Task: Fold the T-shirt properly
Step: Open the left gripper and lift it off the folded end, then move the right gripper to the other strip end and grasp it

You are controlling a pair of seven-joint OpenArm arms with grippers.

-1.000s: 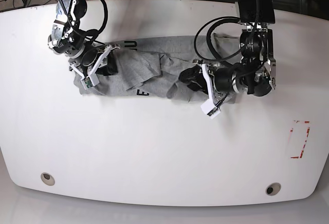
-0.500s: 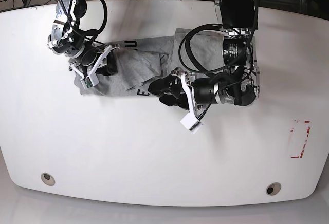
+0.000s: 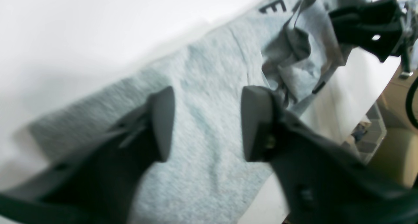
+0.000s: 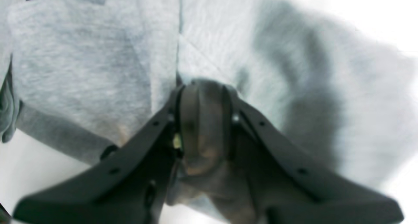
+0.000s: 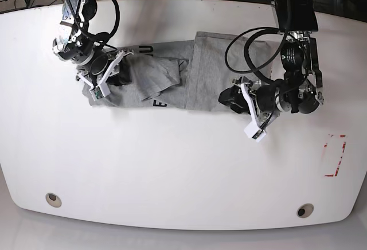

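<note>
In the left wrist view, the left end effector (image 3: 209,122) hovered over the T-shirt (image 3: 209,96) with its two dark fingers (image 3: 161,122) standing apart and nothing between them. Grey cloth lay flat under the gap. Toward the upper right the cloth was bunched into folds, and a black letter E (image 3: 272,6) showed near the top edge. The white counter (image 3: 65,38) filled the upper left. The right end effector (image 3: 369,28) appeared at the top right, dark against the cloth.

In the right wrist view, the right end effector (image 4: 200,119) was drawn narrow, pinching a fold of the T-shirt (image 4: 81,64) between its fingers (image 4: 160,126). Grey cloth spread behind it, a folded flap at the left lying over a paler layer, and a blurred shadow crossed the right side.

In the base view, the T-shirt (image 5: 200,72) lay crumpled in a band across the upper middle of the counter (image 5: 172,170). The right end effector (image 5: 106,78) sat at the shirt's left end, gripping cloth. The left end effector (image 5: 243,109) was at the shirt's right edge, its dark fingers over the cloth and its white camera bracket reaching past it over bare counter. A red mark (image 5: 334,155) sat near the counter's right edge.
</note>
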